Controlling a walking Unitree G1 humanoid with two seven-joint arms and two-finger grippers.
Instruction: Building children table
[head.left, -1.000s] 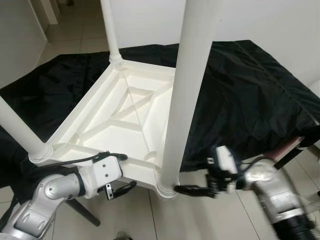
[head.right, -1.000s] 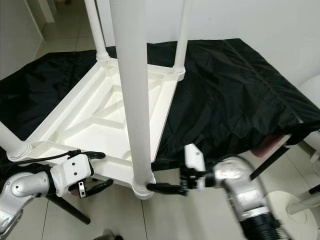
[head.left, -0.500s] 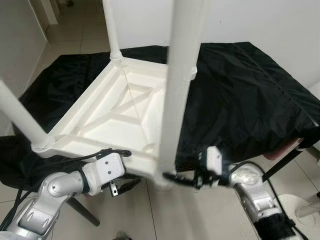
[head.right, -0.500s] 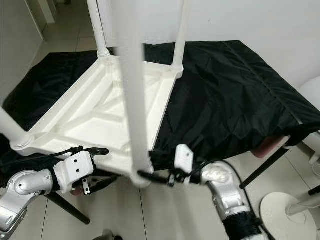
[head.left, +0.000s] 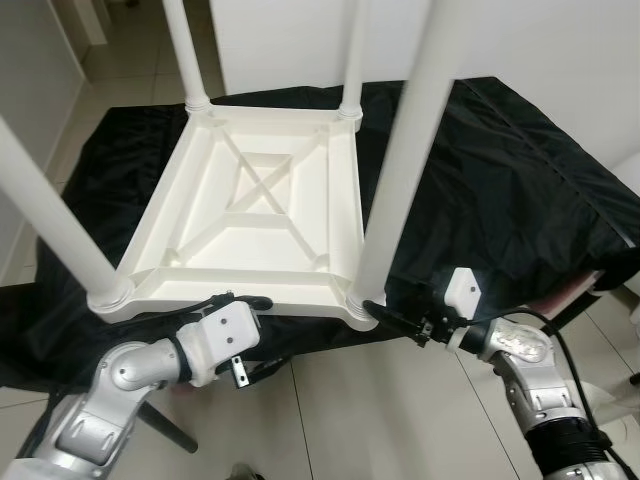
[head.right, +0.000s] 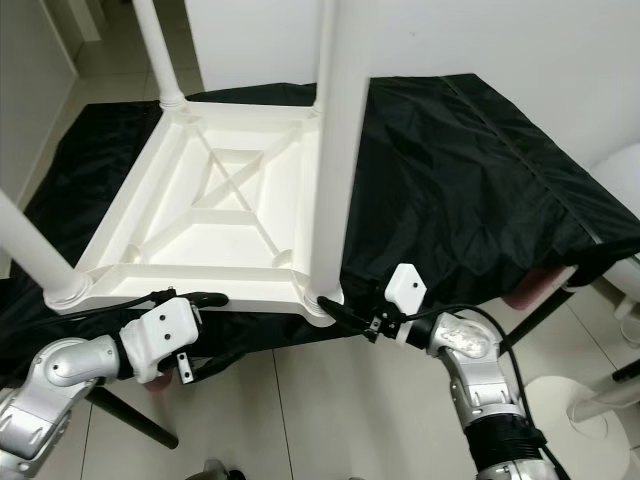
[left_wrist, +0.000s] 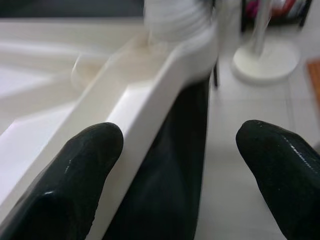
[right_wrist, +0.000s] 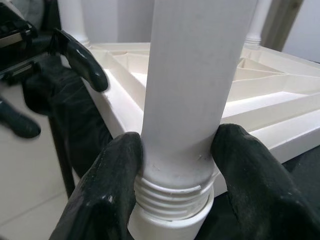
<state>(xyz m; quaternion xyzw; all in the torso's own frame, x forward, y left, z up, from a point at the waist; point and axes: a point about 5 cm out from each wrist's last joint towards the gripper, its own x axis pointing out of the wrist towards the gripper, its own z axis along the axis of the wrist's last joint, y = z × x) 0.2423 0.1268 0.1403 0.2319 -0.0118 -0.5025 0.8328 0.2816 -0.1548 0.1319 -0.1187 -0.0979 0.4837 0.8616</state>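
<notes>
The upturned tabletop (head.left: 260, 215) has swung square; the right gripper (right_wrist: 175, 175) clamps its jaws on the near leg (head.left: 395, 200) to screw it in, while the left gripper (left_wrist: 175, 165), jaws wide, straddles the rim.

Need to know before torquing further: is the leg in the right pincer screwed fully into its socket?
Not fully. Thread ridges show above the socket collar, below the right pincer clamping the leg.

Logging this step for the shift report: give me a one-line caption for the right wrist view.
Right gripper clamps the white table leg just above its threaded base, upturned tabletop behind.
</notes>
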